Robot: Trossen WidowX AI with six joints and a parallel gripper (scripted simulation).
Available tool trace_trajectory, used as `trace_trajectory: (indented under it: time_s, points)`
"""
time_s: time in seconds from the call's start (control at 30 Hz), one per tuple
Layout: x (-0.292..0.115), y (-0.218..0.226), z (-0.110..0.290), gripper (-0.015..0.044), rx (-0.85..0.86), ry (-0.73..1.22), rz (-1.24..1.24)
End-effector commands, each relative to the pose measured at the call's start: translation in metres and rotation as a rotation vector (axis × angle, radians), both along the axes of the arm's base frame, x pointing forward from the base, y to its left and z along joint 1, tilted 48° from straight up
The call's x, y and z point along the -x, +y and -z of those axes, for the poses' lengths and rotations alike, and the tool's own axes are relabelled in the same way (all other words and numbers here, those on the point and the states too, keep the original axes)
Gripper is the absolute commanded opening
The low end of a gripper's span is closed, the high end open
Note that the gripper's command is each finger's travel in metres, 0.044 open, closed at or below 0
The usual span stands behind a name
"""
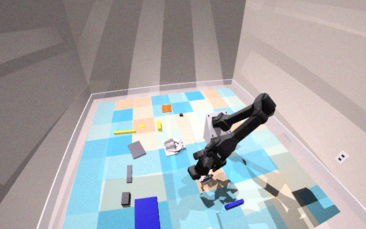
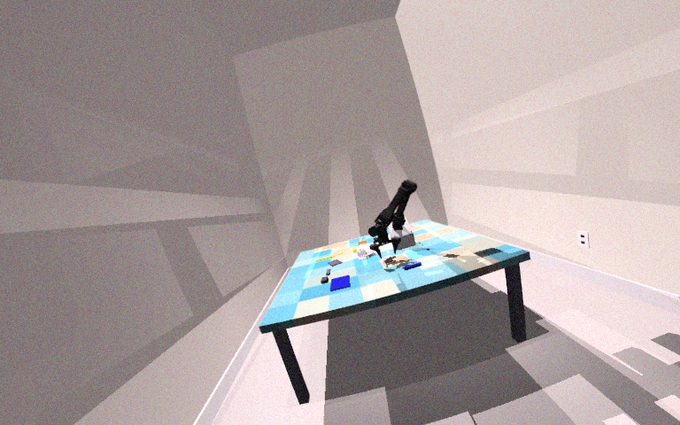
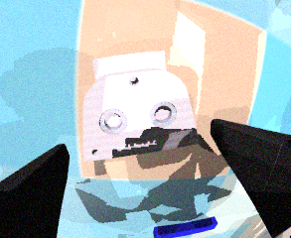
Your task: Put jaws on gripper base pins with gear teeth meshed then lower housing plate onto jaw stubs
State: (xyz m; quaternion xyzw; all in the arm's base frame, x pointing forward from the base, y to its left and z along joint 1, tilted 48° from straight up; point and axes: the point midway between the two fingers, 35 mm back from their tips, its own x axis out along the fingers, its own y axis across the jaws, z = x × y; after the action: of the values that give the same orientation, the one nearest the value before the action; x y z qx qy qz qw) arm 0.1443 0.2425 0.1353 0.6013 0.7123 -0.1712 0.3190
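The open fingers [image 1: 207,176] [image 2: 384,249] hover empty above the white housing plate [image 1: 206,178] [image 3: 135,101]; a blue bar [image 1: 234,204] [image 2: 412,266] [image 3: 186,228] lies toward five o'clock in the wrist view.

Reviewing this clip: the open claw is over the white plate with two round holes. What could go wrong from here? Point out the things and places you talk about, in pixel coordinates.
The black claw [image 3: 140,139] stands wide open around the white plate with two ringed holes [image 3: 146,96]; if it closes off-centre, one finger may push the plate askew.

Dark shadow covers the plate's lower edge, so its grip line could be misjudged.

The slim blue bar [image 1: 234,204] [image 2: 412,266] [image 3: 186,228] lies nearby and might be nudged on a low approach.
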Motion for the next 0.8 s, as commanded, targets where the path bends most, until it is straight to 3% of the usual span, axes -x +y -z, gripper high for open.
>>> trace_trajectory:
  time_s: [0.0, 0.77]
  points:
    - [0.0, 0.004, 0.006, 0.044, 0.006, 0.007, 0.004]
    - [0.003, 0.02, 0.02, 0.044, 0.004, 0.008, 0.005]
